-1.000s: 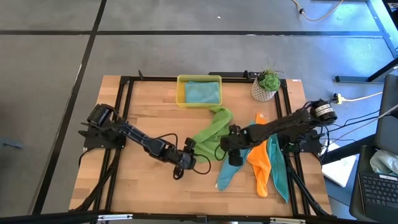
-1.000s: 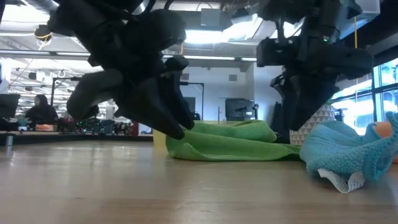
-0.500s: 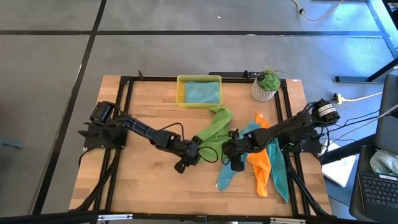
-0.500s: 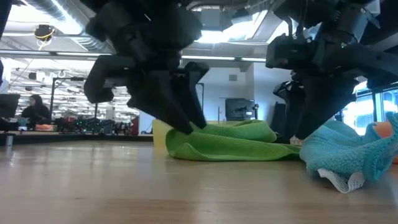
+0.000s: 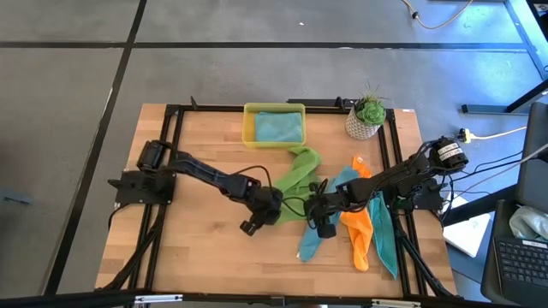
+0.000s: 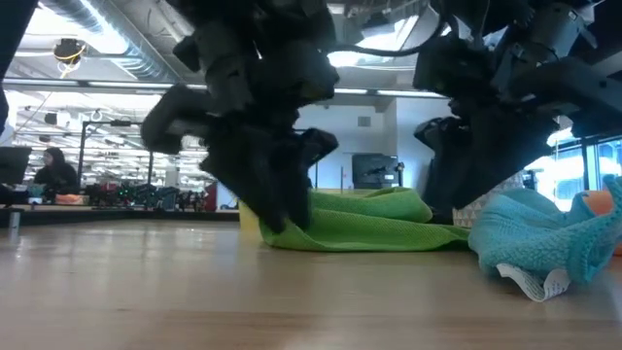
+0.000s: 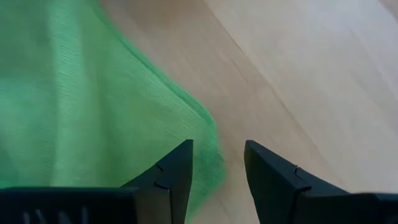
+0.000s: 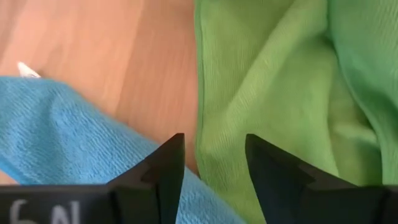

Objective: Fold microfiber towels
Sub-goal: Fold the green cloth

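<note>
Seen from above: lying crumpled at the middle of the wooden table (image 5: 197, 162), a green towel (image 5: 293, 175), stretching from just below the yellow tray (image 5: 249, 125) toward the table's centre. Resting inside that tray, a folded light blue towel (image 5: 279, 127). Lying just right of the green one, a second blue towel (image 5: 318, 235), an orange towel (image 5: 357, 224) and a teal towel (image 5: 384, 235), bunched together in long strips. Standing at the far right corner, a potted plant (image 5: 368, 116). Reaching in from the left, the left gripper (image 5: 267, 205), hovering at the green towel's near left edge; reaching in from the right, the right gripper (image 5: 318, 208), hovering where green and blue cloth meet. Not showing from overhead: finger spacing. Showing in the left wrist view only: both dark fingers (image 7: 169, 177) standing a narrow gap apart, straddling the green towel's corner (image 7: 74, 106), with the cloth edge lying in the gap and no clamping visible. Showing in the right wrist view only: fingers (image 8: 163, 168) likewise parted narrowly, hanging over the green towel's edge (image 8: 273, 81) with blue cloth (image 8: 56, 130) beside it, gripping nothing. Showing at table height only: the left gripper (image 6: 277, 209) lowered to the green towel's end (image 6: 360, 226), the blue towel (image 6: 544, 243) heaped at right, and a person (image 6: 60, 175) sitting far back in the room.
</note>
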